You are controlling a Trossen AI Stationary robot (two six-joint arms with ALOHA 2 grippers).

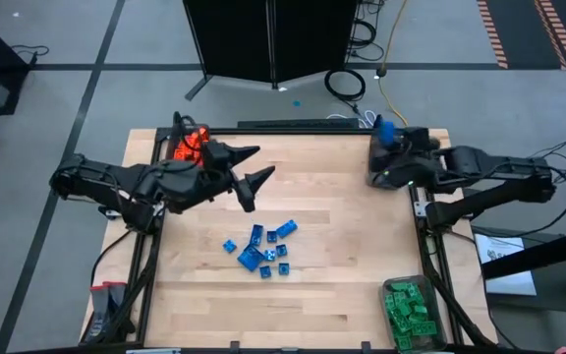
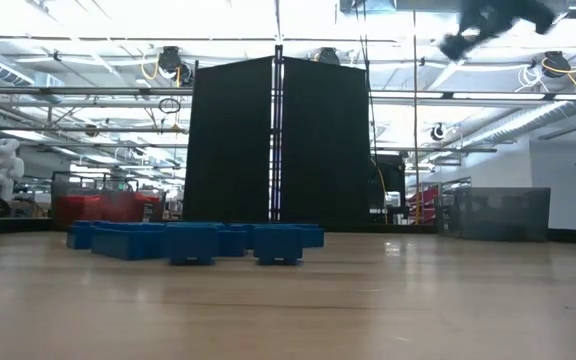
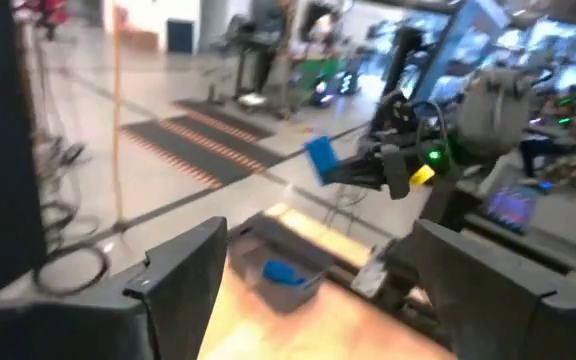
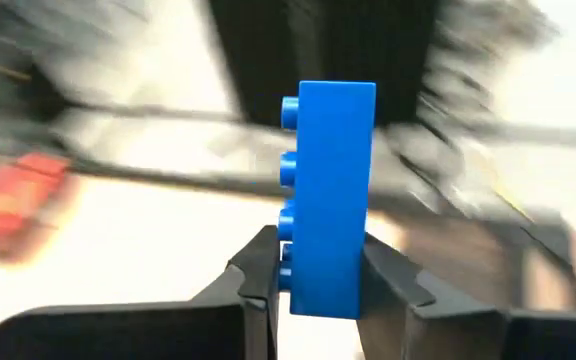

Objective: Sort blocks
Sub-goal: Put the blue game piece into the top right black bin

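- The right gripper is pinching a blue brick between its two fingers, the brick standing up out of them with its studs facing sideways.
- It is holding that brick over the far right corner of the table, above a grey bin.
- The left gripper is standing spread wide with nothing between its fingers.
- Loose blue blocks are lying on the wood, near the left fingertips and closer to the table's front edge.
- Orange blocks are sitting behind the left gripper; green blocks are filling a bin at the front right.
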